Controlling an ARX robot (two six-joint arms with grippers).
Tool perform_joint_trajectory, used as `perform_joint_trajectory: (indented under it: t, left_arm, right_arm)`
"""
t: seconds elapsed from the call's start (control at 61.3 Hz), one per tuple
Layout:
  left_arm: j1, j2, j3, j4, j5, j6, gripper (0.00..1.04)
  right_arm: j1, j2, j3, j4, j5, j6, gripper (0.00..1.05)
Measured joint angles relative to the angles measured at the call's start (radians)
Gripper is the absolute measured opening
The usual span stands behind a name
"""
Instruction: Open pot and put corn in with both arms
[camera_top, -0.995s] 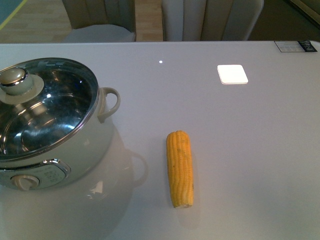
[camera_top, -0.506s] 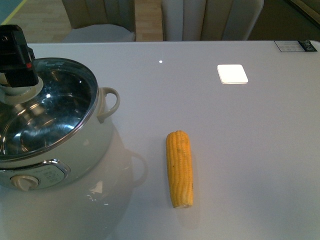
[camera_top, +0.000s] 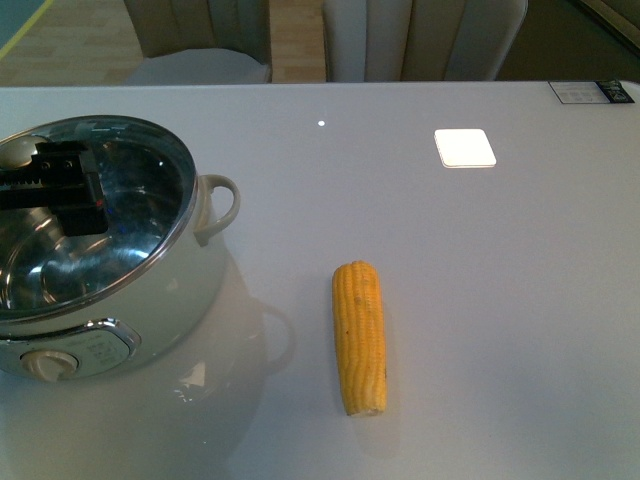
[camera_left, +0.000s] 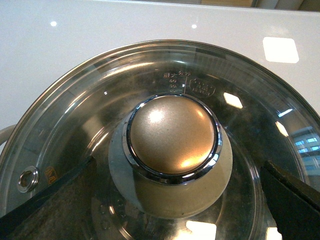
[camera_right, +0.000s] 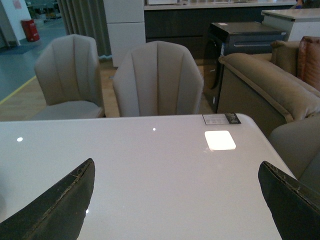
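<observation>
Our left gripper (camera_left: 178, 167) has its jaws spread wide, one on either side of the pale knob (camera_left: 172, 132), neither touching it. The glass lid (camera_left: 260, 115) sits closed on the white cooker pot (camera_top: 150, 330). Our right gripper (camera_right: 176, 172) hangs over the white table (camera_top: 500, 300), jaws parted, holding nothing. The corn cob (camera_top: 360, 338) lies on the table to the right of the pot, apart from it.

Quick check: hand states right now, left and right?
Left hand: open, fingers either side of the lid knob, holding nothing.
Right hand: open, empty.
</observation>
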Motion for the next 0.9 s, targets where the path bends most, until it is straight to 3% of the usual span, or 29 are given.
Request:
perform_joint_trajectory:
  t: [0.522,0.751,0.897]
  left_arm:
    - [-0.011,0.023,0.017,0.009,-0.005,-0.001,0.96]
    - [-0.008,0.023,0.024,0.009,-0.006,0.005,0.81]
    - [-0.007,0.023,0.026,0.008,-0.013,0.006,0.62]
  right_arm:
    - [0.0,0.0,0.0,0.0,0.0,0.0,0.96]
    - [0.0,0.0,0.0,0.0,0.0,0.0,0.96]
    - [0.0,0.0,0.0,0.0,0.0,0.0,0.96]
